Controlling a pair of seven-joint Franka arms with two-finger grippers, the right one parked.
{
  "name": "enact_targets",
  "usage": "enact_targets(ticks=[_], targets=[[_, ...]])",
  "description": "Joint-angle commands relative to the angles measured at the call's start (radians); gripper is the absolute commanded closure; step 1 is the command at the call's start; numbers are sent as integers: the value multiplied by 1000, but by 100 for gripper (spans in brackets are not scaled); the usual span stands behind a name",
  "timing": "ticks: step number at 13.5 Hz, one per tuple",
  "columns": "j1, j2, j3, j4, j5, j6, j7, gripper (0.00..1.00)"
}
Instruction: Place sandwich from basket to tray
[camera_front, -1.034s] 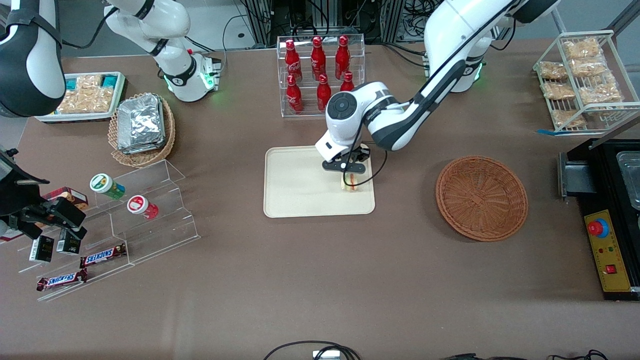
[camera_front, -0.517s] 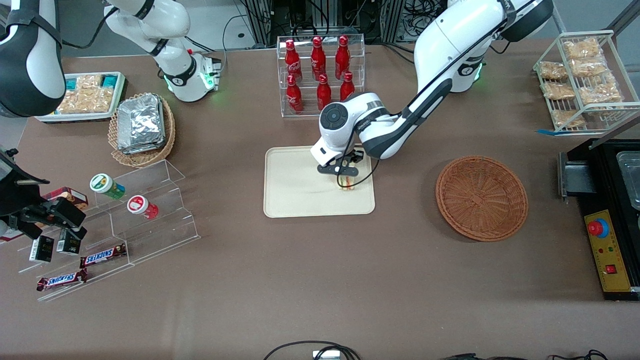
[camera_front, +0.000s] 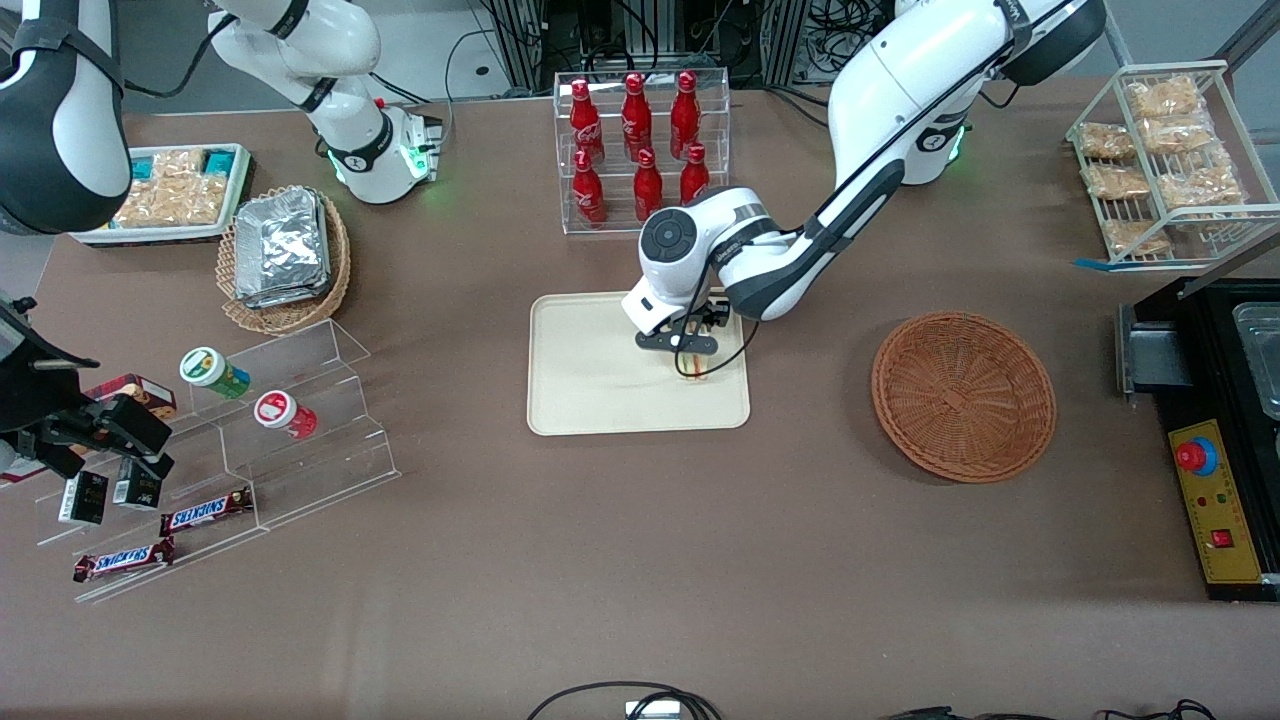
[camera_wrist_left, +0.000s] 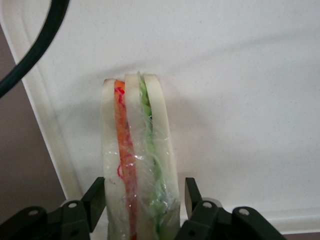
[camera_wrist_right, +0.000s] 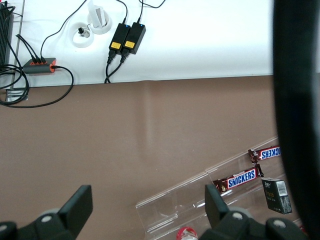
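Observation:
The sandwich (camera_front: 695, 366) stands on its edge on the cream tray (camera_front: 600, 385), near the tray's rim toward the working arm's end. In the left wrist view the sandwich (camera_wrist_left: 137, 160) shows pale bread with orange, red and green layers under clear wrap. My left gripper (camera_front: 690, 352) hangs right over it. Its two black fingers (camera_wrist_left: 100, 192) straddle the sandwich's lower part, and a thin gap shows at one finger, so the gripper (camera_wrist_left: 142, 192) is open. The reddish-brown basket (camera_front: 963, 395) lies empty on the table, toward the working arm's end.
A clear rack of red bottles (camera_front: 640, 150) stands just farther from the camera than the tray. Toward the parked arm's end are a tan basket with foil packets (camera_front: 283, 255) and an acrylic step shelf with snacks (camera_front: 250, 440). A wire rack (camera_front: 1165, 160) and a black machine (camera_front: 1220, 430) stand at the working arm's end.
Over the last second my wrist and the sandwich shifted slightly toward the parked arm's end above the tray. Since half a second ago almost nothing has moved.

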Motion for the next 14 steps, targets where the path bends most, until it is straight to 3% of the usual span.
enact_targets(ticks=[1, 8, 14], targets=[[-3, -25, 5, 55, 14, -54, -20, 29], [0, -25, 13, 322, -3, -321, -26, 31], [1, -81, 179, 433, -22, -412, -11, 35]])
